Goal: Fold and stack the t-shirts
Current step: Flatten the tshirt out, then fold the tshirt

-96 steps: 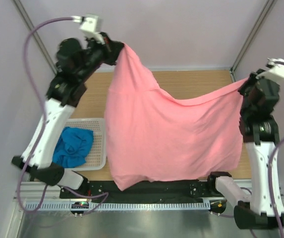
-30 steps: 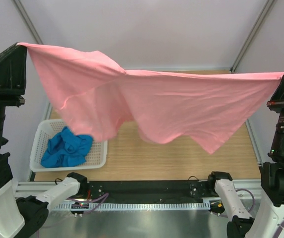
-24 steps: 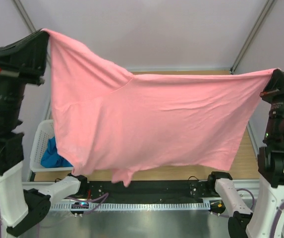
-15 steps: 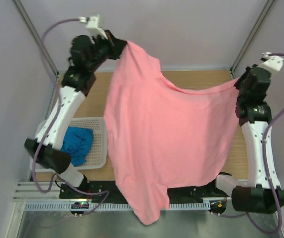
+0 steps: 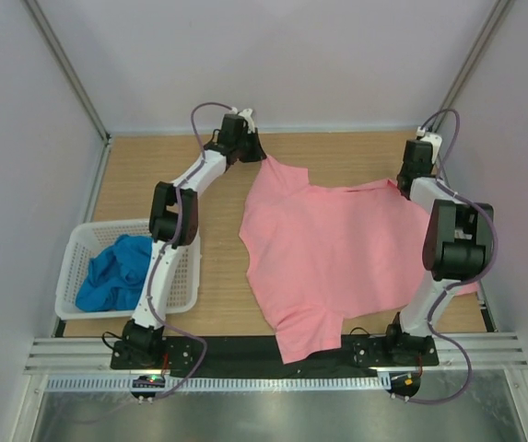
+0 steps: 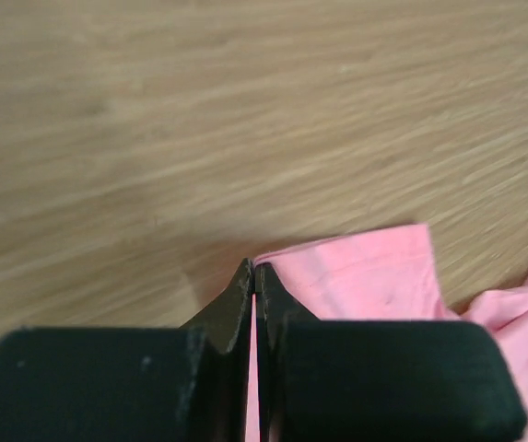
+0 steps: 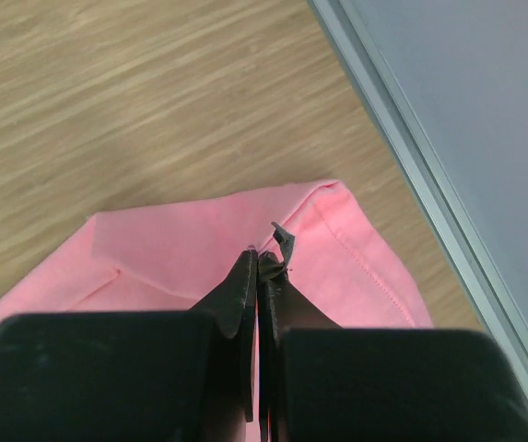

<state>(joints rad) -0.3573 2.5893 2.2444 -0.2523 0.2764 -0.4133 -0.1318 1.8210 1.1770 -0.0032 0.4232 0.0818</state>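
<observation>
Left gripper (image 6: 252,269) and right gripper (image 7: 262,256) each pinch a pink shirt (image 5: 337,249) corner at the tabletop's (image 5: 153,175) far edge; spreading seems done, next release and fold.

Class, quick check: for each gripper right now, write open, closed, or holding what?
Left gripper: closed, pinching one far corner of the pink t-shirt.
Right gripper: closed, pinching another far corner of the same shirt.

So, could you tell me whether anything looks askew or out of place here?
The pink t-shirt lies crooked and wrinkled, its near corner hanging past the table edge. The blue t-shirt sits crumpled in the basket, unfolded.
</observation>
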